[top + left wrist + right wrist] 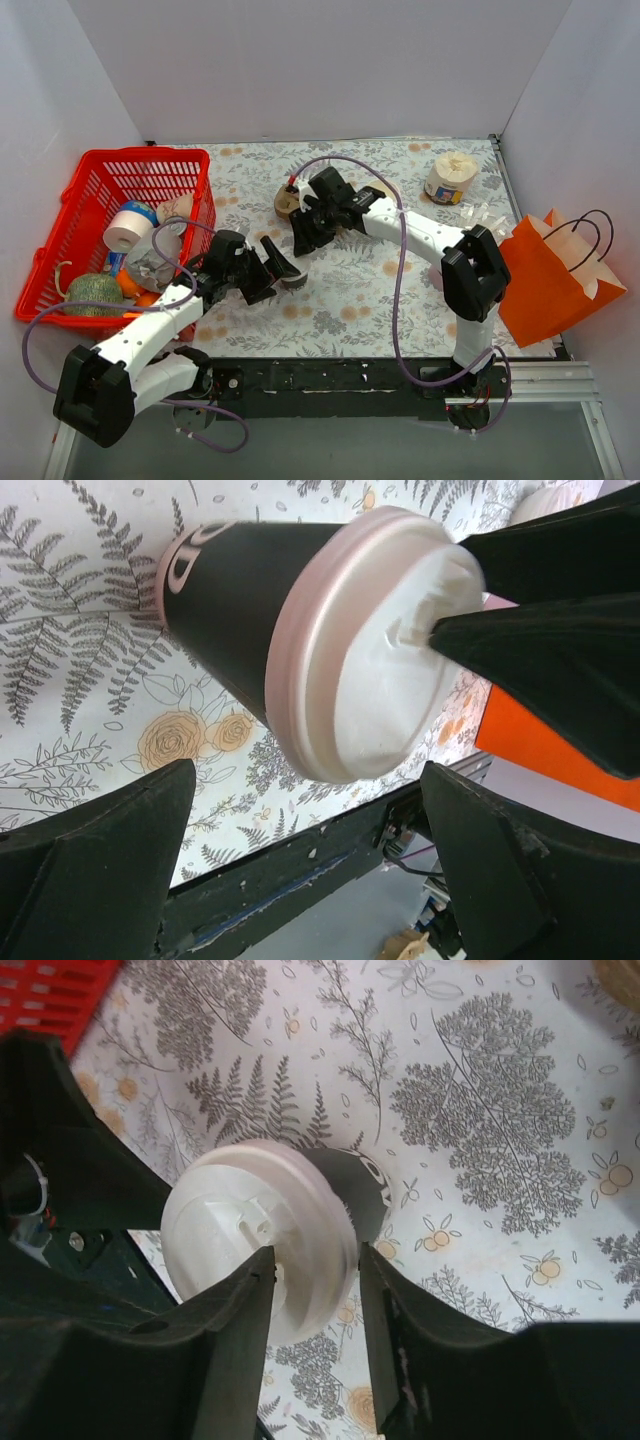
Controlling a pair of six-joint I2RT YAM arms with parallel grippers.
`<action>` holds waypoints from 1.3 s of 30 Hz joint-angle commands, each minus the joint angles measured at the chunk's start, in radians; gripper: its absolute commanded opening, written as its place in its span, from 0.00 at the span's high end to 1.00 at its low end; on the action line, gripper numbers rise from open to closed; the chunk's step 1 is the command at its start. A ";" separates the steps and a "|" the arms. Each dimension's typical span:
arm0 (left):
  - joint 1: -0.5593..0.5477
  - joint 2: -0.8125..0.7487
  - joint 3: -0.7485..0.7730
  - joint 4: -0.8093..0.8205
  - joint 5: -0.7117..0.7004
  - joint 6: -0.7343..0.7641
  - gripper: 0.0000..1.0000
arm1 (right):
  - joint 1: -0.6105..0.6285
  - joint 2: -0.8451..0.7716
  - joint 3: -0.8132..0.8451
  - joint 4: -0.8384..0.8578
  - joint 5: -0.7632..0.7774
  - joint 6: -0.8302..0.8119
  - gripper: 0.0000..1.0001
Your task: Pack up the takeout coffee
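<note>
The takeout coffee [292,277] is a dark cup [240,610] with a white lid [260,1240], standing upright on the floral table. My right gripper [302,245] reaches down onto it. Its jaws [317,1255] are partly open across the lid's rim, one finger [540,650] on the lid's top face, the other against the outside of the rim. My left gripper [280,280] stands wide open, its fingers [110,860] spread on either side below the lid and not touching the cup.
A red basket [150,165] of groceries stands at the left. An orange paper bag [540,280] lies open at the right edge. A stack of cream cups [450,178] sits at the back right, a brown round thing [287,200] behind the right gripper. The table's black front edge [280,880] is close.
</note>
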 commanded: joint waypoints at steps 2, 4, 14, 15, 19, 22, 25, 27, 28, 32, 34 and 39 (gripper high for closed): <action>0.003 -0.033 0.062 -0.047 -0.059 0.027 0.02 | -0.032 0.036 0.052 -0.117 0.013 -0.021 0.45; 0.005 -0.048 0.063 -0.028 -0.059 0.023 0.02 | -0.048 0.027 0.050 -0.111 0.019 -0.006 0.39; 0.034 -0.032 0.125 -0.056 -0.108 0.011 0.02 | -0.060 -0.094 -0.013 -0.014 0.022 0.080 0.12; 0.043 -0.027 0.126 -0.050 -0.108 0.007 0.02 | -0.061 -0.108 -0.040 -0.005 0.014 0.089 0.12; 0.069 -0.009 0.122 -0.041 -0.096 -0.006 0.02 | -0.061 -0.192 -0.151 0.081 -0.015 0.179 0.12; 0.086 0.010 0.125 -0.022 -0.061 -0.014 0.02 | -0.057 -0.243 -0.245 0.177 -0.033 0.258 0.12; 0.084 0.013 0.103 0.001 -0.030 -0.014 0.02 | -0.039 -0.271 -0.321 0.248 -0.029 0.317 0.12; 0.086 0.014 0.088 0.022 -0.013 -0.020 0.03 | -0.025 -0.277 -0.342 0.295 -0.023 0.341 0.12; 0.084 0.016 0.082 0.029 -0.004 -0.025 0.04 | -0.022 -0.274 -0.359 0.309 -0.015 0.370 0.13; 0.086 0.016 0.048 0.053 0.008 -0.035 0.10 | -0.015 -0.262 -0.395 0.366 -0.007 0.427 0.15; 0.086 0.016 0.040 0.050 0.008 -0.034 0.11 | -0.019 -0.248 -0.399 0.386 -0.010 0.451 0.16; 0.086 0.019 0.010 0.044 -0.012 -0.034 0.12 | -0.015 -0.233 -0.422 0.417 -0.010 0.491 0.18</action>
